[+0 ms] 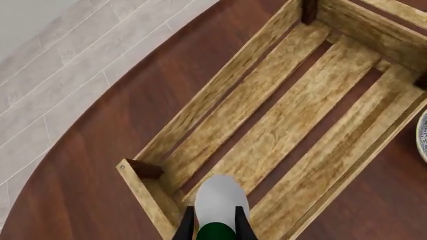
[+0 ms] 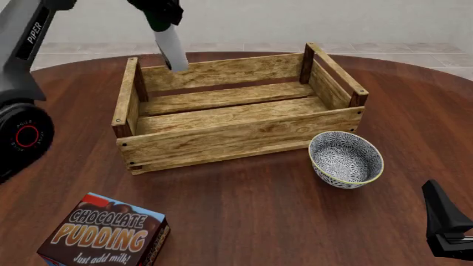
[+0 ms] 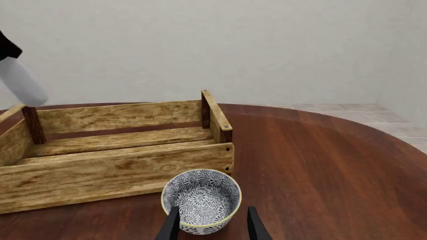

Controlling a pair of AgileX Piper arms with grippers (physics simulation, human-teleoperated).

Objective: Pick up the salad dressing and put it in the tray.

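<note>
White salad dressing [image 2: 173,51] hangs tilted, cap up, clamped in the left gripper [image 2: 158,16] above the tray's [image 2: 221,138] far-left corner, clear of the slats. Further right, a patterned bowl [image 2: 346,159] sits on the tabletop [image 2: 281,216] just beside the tray. Right gripper [image 3: 212,223] fingers stand apart, empty, near the bowl.

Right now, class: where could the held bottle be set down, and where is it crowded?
The tray has a bare slatted floor from end to end; the salad dressing hangs in the left gripper above its far left corner. Bare tabletop lies between the pudding box and the bowl. The bowl crowds the tray's near right corner.
</note>
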